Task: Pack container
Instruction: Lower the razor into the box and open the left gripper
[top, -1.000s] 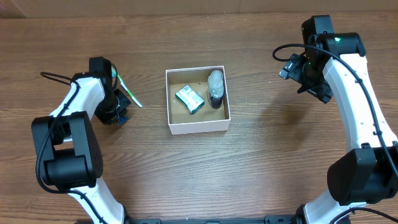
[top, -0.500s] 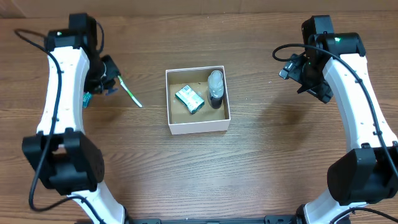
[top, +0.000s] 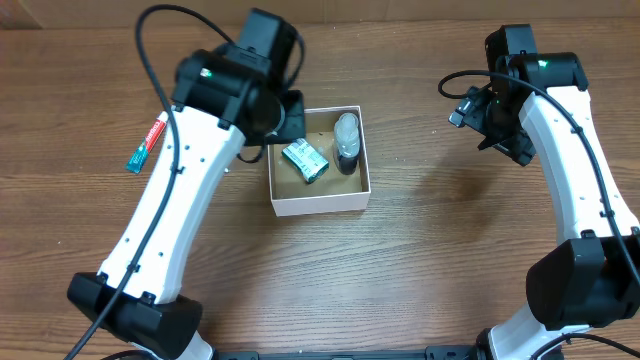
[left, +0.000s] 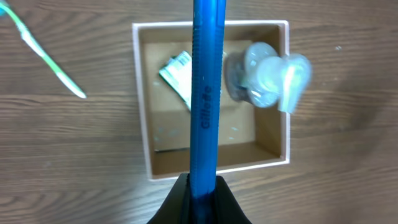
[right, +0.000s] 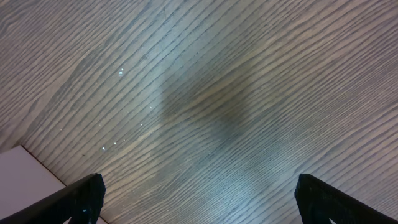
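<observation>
The container (top: 320, 203) is a shallow white-walled box with a brown floor at the table's middle. It holds a green packet (top: 305, 160) and a clear bottle with a dark cap (top: 346, 140). My left gripper (top: 290, 115) hovers over the box's back left corner, shut on a blue razor handle (left: 205, 93). In the left wrist view the handle crosses above the container (left: 138, 99), between the packet (left: 177, 68) and the bottle (left: 264, 78). My right gripper (top: 497, 125) is open and empty to the right of the box, over bare wood (right: 199, 193).
A red, white and teal toothpaste tube (top: 145, 145) lies on the table at the left. A green toothbrush (left: 43, 53) lies left of the box, mostly hidden under my left arm in the overhead view. A white corner (right: 25, 171) shows at the right wrist view's lower left.
My left arm has swung from the far left of the table to above the container's back left corner, carrying the razor. The toothpaste tube is now uncovered. The right arm has not moved.
</observation>
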